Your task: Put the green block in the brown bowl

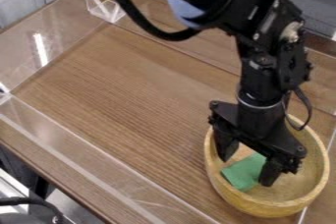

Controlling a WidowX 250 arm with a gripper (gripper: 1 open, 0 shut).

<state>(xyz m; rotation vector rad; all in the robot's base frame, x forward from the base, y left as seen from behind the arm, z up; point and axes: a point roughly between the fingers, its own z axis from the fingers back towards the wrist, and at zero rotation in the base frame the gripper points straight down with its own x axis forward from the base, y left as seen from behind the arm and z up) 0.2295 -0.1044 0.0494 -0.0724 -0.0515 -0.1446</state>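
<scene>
The green block point(245, 175) lies inside the brown bowl point(226, 196), resting on its floor toward the near side. My gripper point(254, 164) hangs just above the bowl with its black fingers spread open on either side of the block. Nothing is held between them. The arm's dark body rises from the gripper toward the top of the view and hides the bowl's far rim.
The bowl sits at the front right of a wooden tabletop point(132, 81). A clear plastic wall point(53, 31) rings the table at the left and back. The table's front edge point(79, 184) runs close to the bowl.
</scene>
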